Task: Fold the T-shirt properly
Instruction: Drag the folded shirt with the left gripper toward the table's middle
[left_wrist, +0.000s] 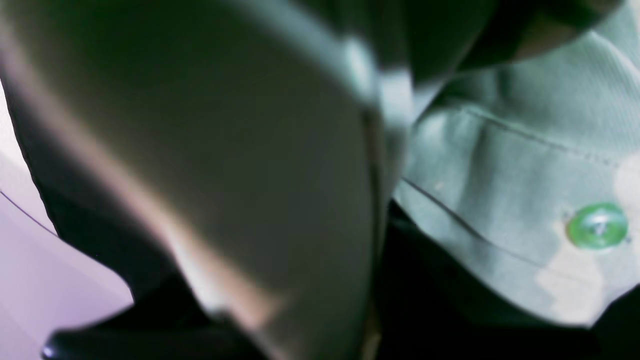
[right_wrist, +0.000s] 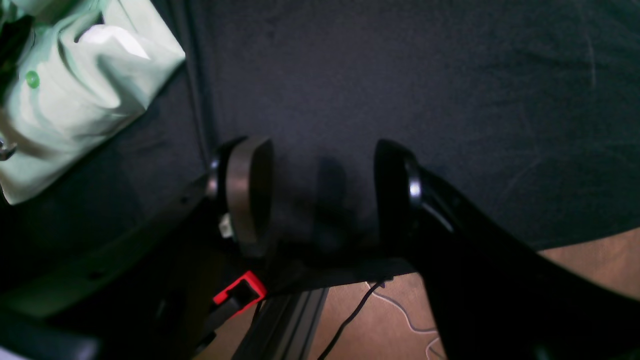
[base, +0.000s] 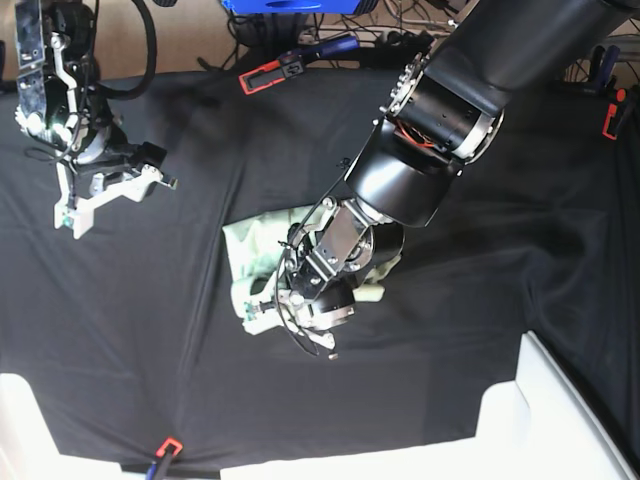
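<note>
We see no writing. The T-shirt (base: 262, 250) lies bunched mid-cloth — the left gripper (base: 268, 306) pinches its six-o'clock edge. Both wrist views show a green button (left_wrist: 597, 225). The right gripper (right_wrist: 325, 195), at ten o'clock, gapes empty.

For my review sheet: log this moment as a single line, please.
stage: folding underway | T-shirt: bunched mid-cloth | left gripper: shut on T-shirt | right gripper: open, empty, over black table cloth

Matt woven cotton T-shirt (base: 258, 250); glossy green plastic button (left_wrist: 597, 225); matt black table cloth (right_wrist: 425, 80)
</note>
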